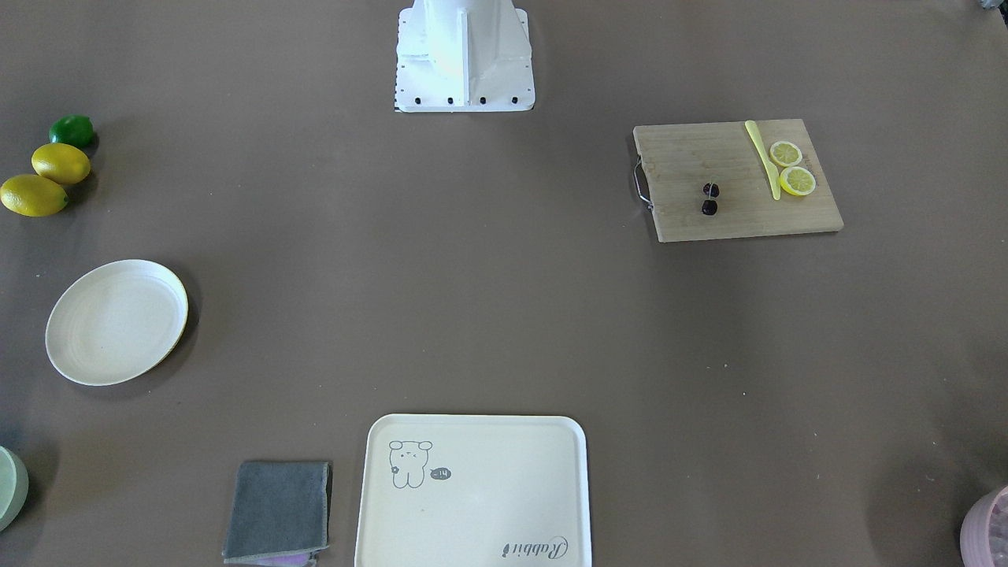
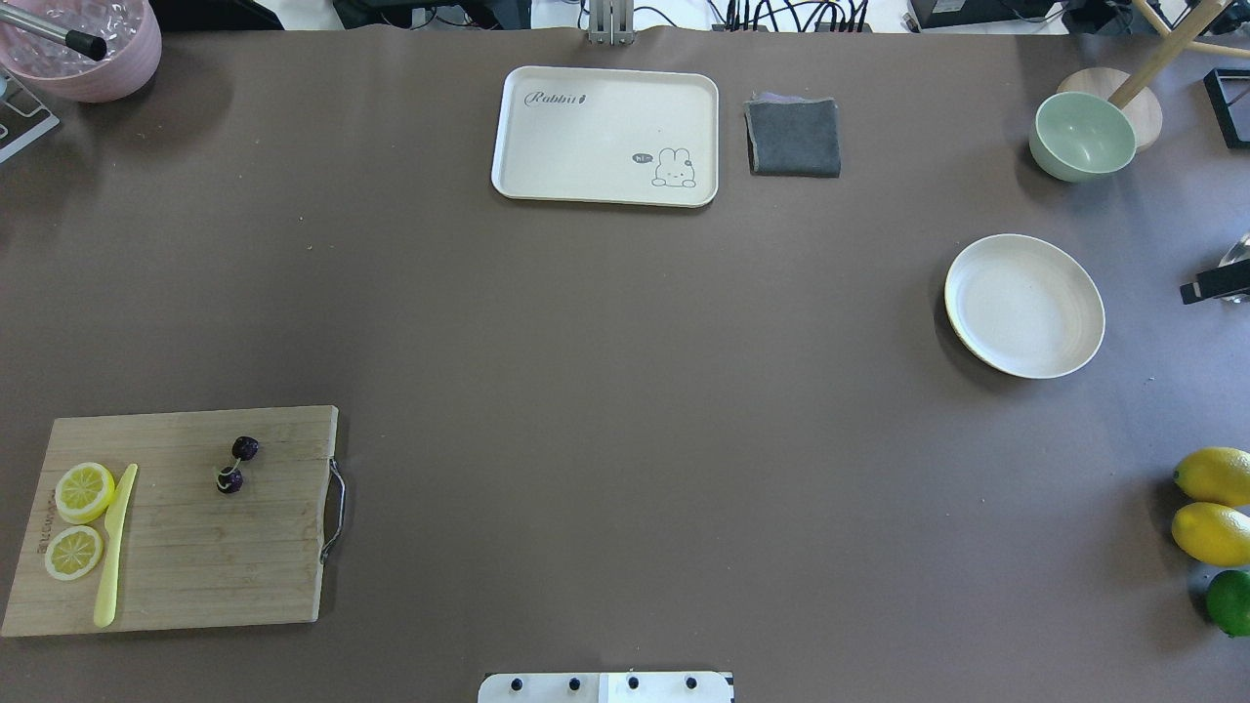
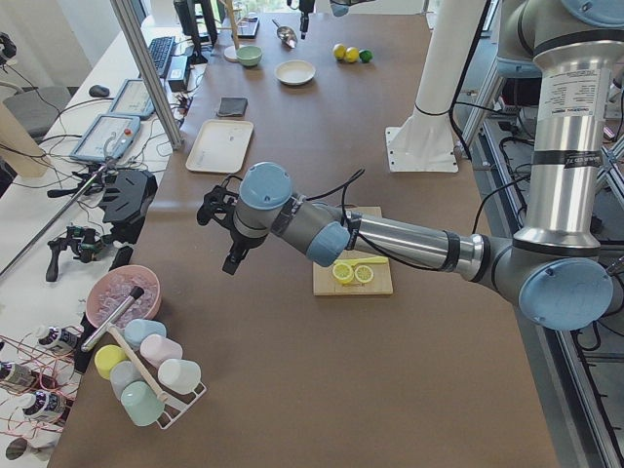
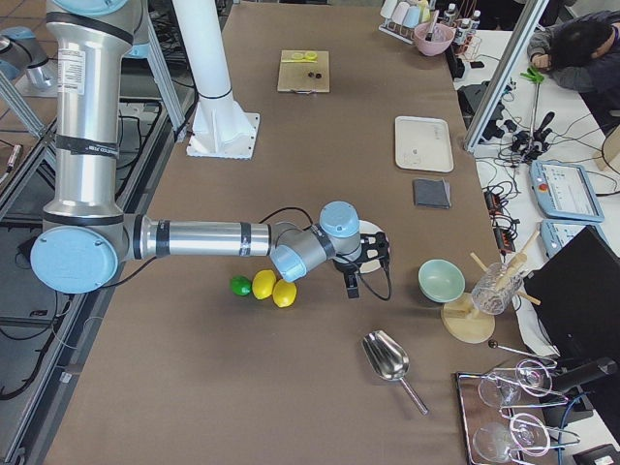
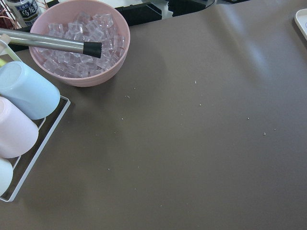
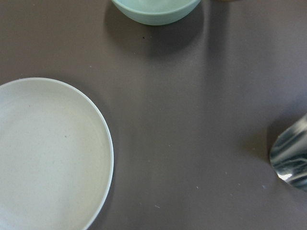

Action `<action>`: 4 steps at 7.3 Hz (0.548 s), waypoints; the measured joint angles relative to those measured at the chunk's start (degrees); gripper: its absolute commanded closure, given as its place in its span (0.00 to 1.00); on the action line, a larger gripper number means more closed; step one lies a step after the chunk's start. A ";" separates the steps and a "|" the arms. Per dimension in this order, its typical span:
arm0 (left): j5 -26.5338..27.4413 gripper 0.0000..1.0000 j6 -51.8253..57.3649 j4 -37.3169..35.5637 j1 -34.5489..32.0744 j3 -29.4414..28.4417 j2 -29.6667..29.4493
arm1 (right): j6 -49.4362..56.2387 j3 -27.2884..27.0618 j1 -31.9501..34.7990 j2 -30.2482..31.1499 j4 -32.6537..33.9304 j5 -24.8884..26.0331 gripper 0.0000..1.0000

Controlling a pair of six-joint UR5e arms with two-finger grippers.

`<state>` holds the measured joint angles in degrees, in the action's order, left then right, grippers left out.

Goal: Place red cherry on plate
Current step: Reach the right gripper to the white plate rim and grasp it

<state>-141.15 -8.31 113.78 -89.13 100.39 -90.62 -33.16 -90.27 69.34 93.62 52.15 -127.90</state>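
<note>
The red cherry (image 1: 710, 198), a dark pair on a thin stem, lies on the wooden cutting board (image 1: 740, 216) on my left side, seen from above as the cherry (image 2: 236, 464) on the board (image 2: 195, 557). The round cream plate (image 2: 1023, 305) sits bare on my right side; its rim (image 6: 103, 143) fills the left of the right wrist view. My left gripper (image 3: 216, 207) hangs above the table beyond the board, towards the pink ice bowl. My right gripper (image 4: 373, 244) hovers beside the plate. Both are open.
Two lemon slices (image 2: 83, 493) and a yellow knife (image 2: 115, 547) share the board. A cream tray (image 2: 605, 137) and grey cloth (image 2: 793, 137) lie at the far edge. Green bowl (image 2: 1082, 135), lemons (image 2: 1211, 503), lime (image 2: 1230, 600), metal scoop (image 4: 387, 358), ice bowl (image 5: 79, 40) and cup rack (image 5: 24, 105) stand around.
</note>
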 measured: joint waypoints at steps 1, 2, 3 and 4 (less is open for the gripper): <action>0.00 0.02 -0.07 0.18 0.00 -0.01 0.01 | -5.99 2.65 -3.11 -1.65 -3.73 2.30 0.11; 0.00 0.02 -0.08 0.28 0.01 -0.05 0.01 | -10.96 5.21 -5.63 -2.60 -7.59 4.17 0.15; 0.00 0.02 -0.06 0.32 0.01 -0.08 -0.01 | -15.03 7.91 -7.75 -3.06 -11.84 5.82 0.25; 0.00 0.02 -0.05 0.34 0.01 -0.07 -0.07 | -18.44 9.80 -9.27 -3.17 -15.28 6.60 0.43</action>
<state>-141.15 -8.36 114.12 -89.12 100.32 -90.70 -51.60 -80.46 60.07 90.44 36.87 -121.30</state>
